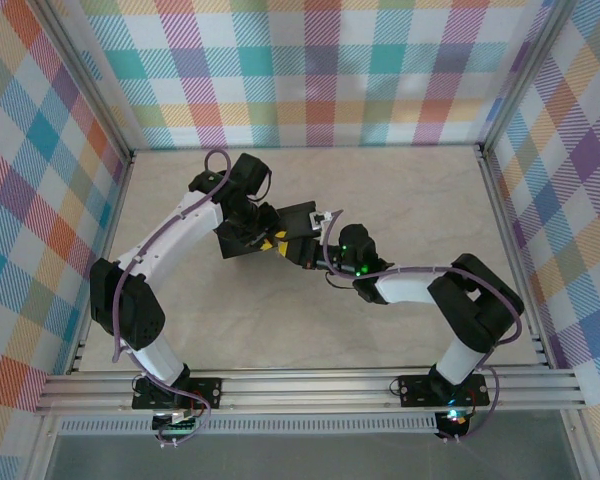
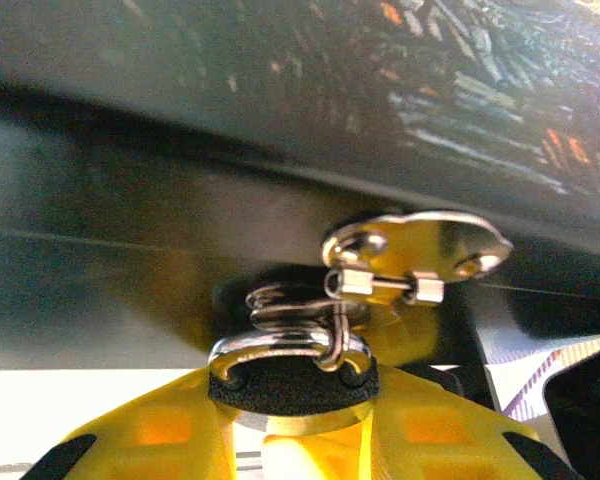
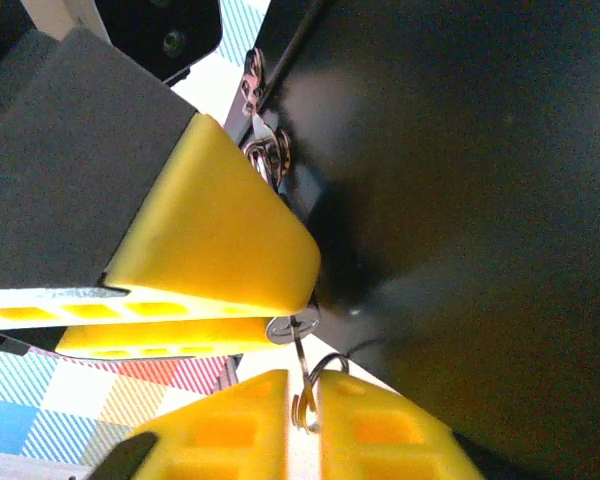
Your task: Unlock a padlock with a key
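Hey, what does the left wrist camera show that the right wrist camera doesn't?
Left wrist: the box's swirly blue-and-yellow painted lid, plus the small black padlock with its silver shackle, held between the left fingers. Right wrist: the thin silvery key on a wire ring, between the right fingers. Both: the black box wall, the silver hasp and those left fingers.

Overhead, the light is bright and even from above; the pale table (image 1: 400, 200) is sharp, shadows soft and short, the frame rails (image 1: 310, 385) bowing slightly toward the edges. In the left wrist view the box (image 2: 180, 250) is dim and blurred, with hard glare on the padlock (image 2: 290, 388) shackle and white blowout at 7 o'clock. In the right wrist view the right gripper (image 3: 305, 440) at 6 o'clock is out of focus, the key (image 3: 292, 328) glinting
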You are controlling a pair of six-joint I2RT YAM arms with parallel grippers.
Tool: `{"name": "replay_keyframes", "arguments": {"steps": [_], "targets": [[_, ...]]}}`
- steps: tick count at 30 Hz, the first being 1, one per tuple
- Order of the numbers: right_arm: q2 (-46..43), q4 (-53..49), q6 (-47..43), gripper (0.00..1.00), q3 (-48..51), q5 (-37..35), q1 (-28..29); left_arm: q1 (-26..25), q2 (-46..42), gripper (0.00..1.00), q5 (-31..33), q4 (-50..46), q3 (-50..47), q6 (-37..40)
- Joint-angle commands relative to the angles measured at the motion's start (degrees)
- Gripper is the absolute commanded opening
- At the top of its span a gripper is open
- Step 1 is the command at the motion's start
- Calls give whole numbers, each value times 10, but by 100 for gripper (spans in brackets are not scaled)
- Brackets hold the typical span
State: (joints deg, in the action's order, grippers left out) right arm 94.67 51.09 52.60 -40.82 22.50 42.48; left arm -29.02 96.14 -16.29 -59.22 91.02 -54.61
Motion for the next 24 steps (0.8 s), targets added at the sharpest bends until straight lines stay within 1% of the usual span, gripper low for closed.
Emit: {"name": "replay_keyframes", "arguments": {"steps": [1,4,7,9,12,14,15,17,19,22,23,24], "targets": [[-62,19,-47,22,7,-13,1,5,-31,0,-3,-14,3,-8],[-100,-59,-97,32,36,-16,-4,14,-31,0,3,-11,-1,-11],[-137,-144,-154,37,45,-18,-6,14,-28,0,-4,-6,-4,-14],[-159,-204,-190,39,46,-23,-8,14,-26,0,-5,-5,-3,-15],[-186,-294,-271,37,36,-39,-8,14,-21,0,-10,-8,3,-14],[-195,-341,-338,33,26,-76,-7,15,-16,0,-13,-15,9,-13],[-198,-352,-370,31,25,-109,-7,14,-14,0,-16,-19,12,-12],[-200,-337,-436,29,29,-161,-7,12,-10,0,-15,-28,16,-11],[-203,-280,-503,28,47,-203,-3,13,-7,0,-17,-34,19,-13],[-199,-172,-607,29,74,-221,8,9,-2,0,-17,-47,29,-14],[-195,-156,-634,29,74,-217,11,7,1,0,-16,-51,34,-13],[-187,-118,-675,29,78,-213,19,6,2,0,-13,-56,38,-13]]}}
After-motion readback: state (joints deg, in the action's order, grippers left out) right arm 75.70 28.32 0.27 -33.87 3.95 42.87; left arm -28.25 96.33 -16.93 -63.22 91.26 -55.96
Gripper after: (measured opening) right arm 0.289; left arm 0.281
